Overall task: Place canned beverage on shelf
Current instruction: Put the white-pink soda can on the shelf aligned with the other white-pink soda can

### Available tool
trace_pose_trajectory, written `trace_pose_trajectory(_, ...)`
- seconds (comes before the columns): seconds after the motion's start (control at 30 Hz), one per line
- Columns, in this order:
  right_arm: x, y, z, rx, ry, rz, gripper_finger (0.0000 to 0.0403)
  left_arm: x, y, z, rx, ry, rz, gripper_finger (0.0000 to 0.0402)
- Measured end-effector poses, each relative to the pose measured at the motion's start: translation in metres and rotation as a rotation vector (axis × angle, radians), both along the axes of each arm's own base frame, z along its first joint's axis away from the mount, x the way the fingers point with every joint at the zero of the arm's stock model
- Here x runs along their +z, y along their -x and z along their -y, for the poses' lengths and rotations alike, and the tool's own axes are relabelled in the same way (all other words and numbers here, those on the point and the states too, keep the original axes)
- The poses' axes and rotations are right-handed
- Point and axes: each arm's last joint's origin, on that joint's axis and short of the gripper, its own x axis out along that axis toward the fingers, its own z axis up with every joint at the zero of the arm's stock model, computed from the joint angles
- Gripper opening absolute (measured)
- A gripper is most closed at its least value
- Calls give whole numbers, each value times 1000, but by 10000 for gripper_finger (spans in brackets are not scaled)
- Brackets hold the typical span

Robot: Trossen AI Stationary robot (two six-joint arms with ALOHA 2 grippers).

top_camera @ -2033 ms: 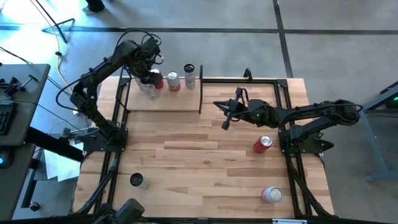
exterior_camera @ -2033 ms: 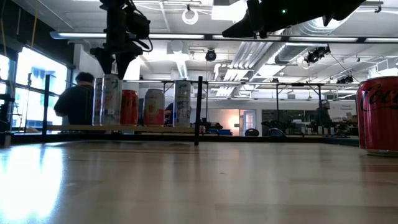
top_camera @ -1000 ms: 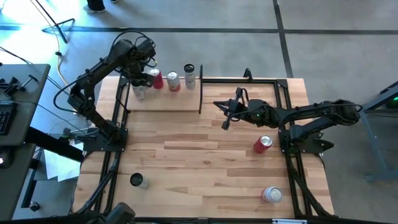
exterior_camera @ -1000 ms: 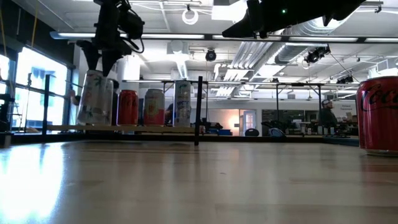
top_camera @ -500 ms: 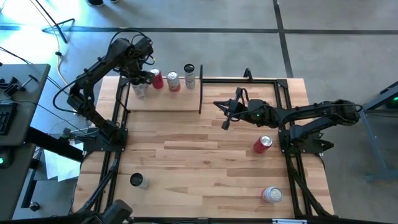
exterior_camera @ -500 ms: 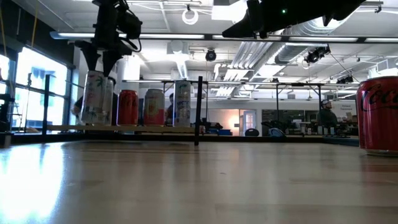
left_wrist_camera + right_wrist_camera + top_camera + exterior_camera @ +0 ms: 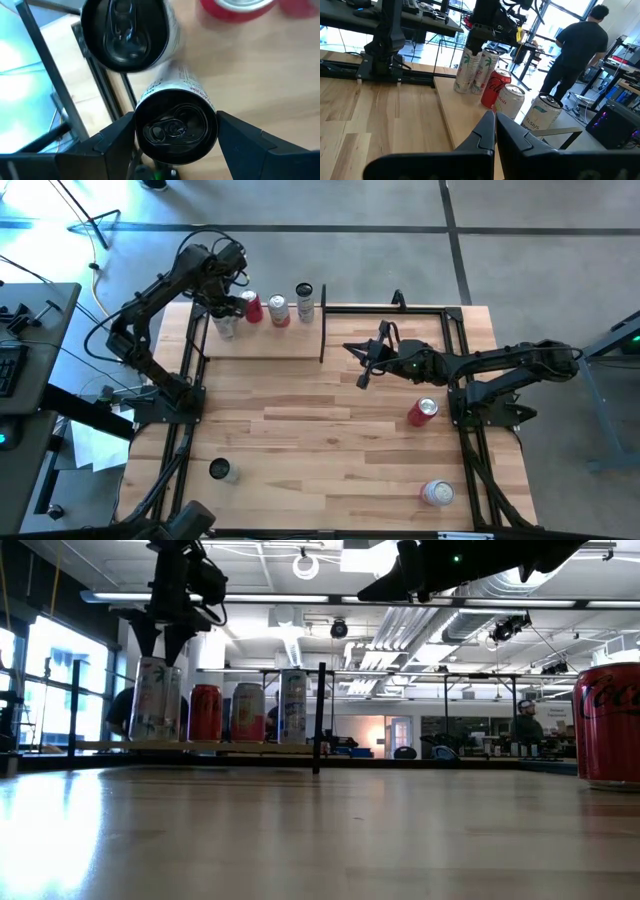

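Note:
The shelf [image 7: 262,345] stands at the table's far left, a light board between black end frames. On it stand a red can [image 7: 252,308], a silver can [image 7: 278,310] and a pale can [image 7: 305,302]. At its left end my left gripper [image 7: 165,652] points down, shut on a white palm-print can [image 7: 155,705]. That can is upright, its base at board level. A second white can [image 7: 125,35] stands right beside it. My right gripper [image 7: 495,120] hovers shut and level over the table's middle, right of the shelf, holding nothing. My left gripper has the white can's top end [image 7: 142,125] pinched between its two fingers [image 7: 117,137], one on each side of the rim. The fingers come from above, pointing down. The can stands upright below them, its base down at the shelf board.
A red can [image 7: 422,411] lies on the table near the right arm's base. A silver can [image 7: 437,493] sits at the near right and a dark-topped can [image 7: 220,470] at the near left. A person stands in the room beyond the shelf.
The white can in my left gripper was tilted, its base swung toward the shelf's left end. It has come upright beside the other white can. The gripper stays shut on it in almost the same place.

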Motion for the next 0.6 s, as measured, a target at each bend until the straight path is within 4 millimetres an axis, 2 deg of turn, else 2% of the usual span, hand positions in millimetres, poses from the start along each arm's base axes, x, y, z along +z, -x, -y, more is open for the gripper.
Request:
trace_pose_trajectory(0.2, 0, 0, 0, 0, 0, 0, 0, -10, 0, -1, -17, -4, -5, 241)
trace_pose_trajectory(0.6, 0, 0, 0, 0, 0, 0, 0, 7, 17, 11, 4, -42, 56, 251)
